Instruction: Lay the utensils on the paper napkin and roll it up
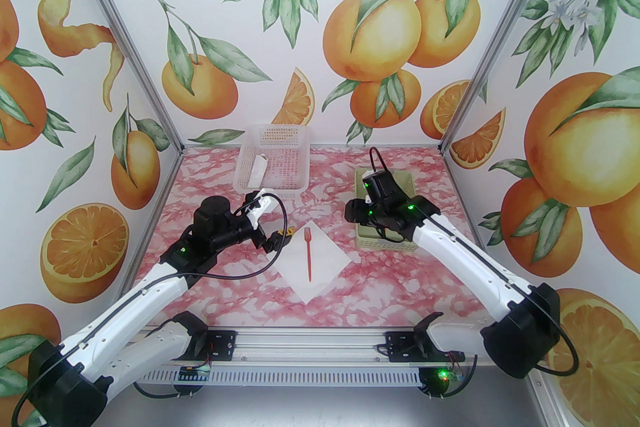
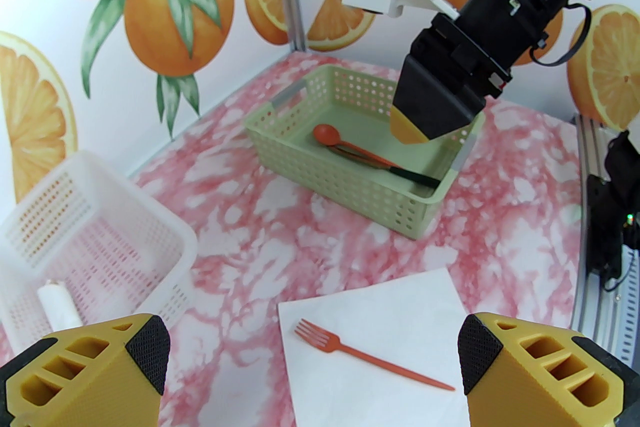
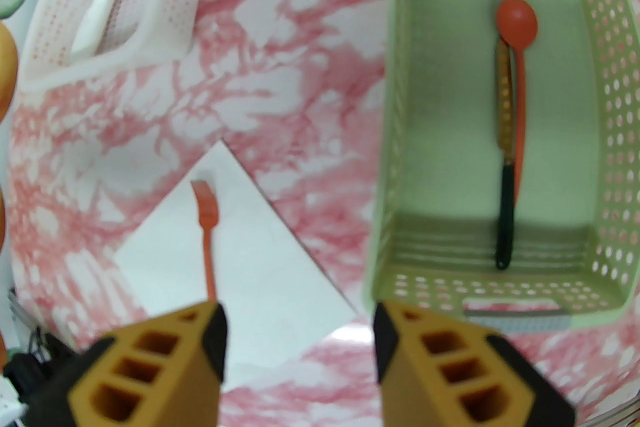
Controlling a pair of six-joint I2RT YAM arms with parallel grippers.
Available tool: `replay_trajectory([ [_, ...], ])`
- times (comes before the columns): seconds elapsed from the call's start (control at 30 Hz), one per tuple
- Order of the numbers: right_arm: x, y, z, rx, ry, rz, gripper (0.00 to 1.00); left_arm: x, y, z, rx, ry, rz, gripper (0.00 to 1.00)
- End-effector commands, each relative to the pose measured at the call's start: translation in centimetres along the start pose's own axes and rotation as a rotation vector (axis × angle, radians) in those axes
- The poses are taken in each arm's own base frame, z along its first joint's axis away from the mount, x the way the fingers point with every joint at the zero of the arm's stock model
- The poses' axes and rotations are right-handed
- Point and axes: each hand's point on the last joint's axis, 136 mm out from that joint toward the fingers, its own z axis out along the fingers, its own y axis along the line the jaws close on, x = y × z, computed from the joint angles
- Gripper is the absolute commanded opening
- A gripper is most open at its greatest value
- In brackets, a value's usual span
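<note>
Bench [image 1: 400, 275]: pink-and-white marbled top, evenly lit. Walls [image 1: 320, 14] on three sides: white panels printed with oranges, slices, leaves and blossom. Aluminium posts [image 1: 126, 34] stand at both far corners, well beyond the left hand [image 1: 280, 237]. Aluminium rail [image 1: 300, 347] runs behind it along the near edge.

The table [image 1: 400, 285] is pink and white, like marble; a white basket [image 1: 278, 138] with little holes stands at its far edge; a rolled white paper [image 1: 258, 168] lies inside, near the left side; a pale green basket [image 2: 340, 182] stands to the right, apart from it; the walls [image 1: 370, 34] show big oranges, leaves and flowers.
</note>
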Motion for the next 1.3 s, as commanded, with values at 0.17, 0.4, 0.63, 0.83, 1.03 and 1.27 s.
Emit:
replay_trajectory([
  [0.17,-3.1,-5.8,-2.7,0.131,-0.105,0.019,0.76,-0.6,-0.4,0.1,0.020,-0.023,0.022,1.00],
  [0.4,-3.6,-7.9,-2.7,0.161,-0.139,0.041,0.97,-0.5,-0.4,0.2,0.022,-0.018,0.021,1.00],
  [0.63,-3.8,-9.9,-1.6,0.183,-0.122,0.056,1.00,-0.4,-0.4,0.2,0.021,-0.017,0.023,1.00],
  [0.83,-3.6,-10.6,0.2,0.182,-0.087,0.069,1.00,-0.4,-0.4,0.2,0.020,-0.017,0.025,1.00],
  [1.03,-3.2,-11.3,2.2,0.211,-0.038,0.056,1.00,-0.4,-0.4,0.2,0.019,-0.016,0.027,1.00],
  [1.27,-2.5,-11.7,4.6,0.216,0.020,0.050,1.00,-0.5,-0.4,0.2,0.022,-0.016,0.029,1.00],
])
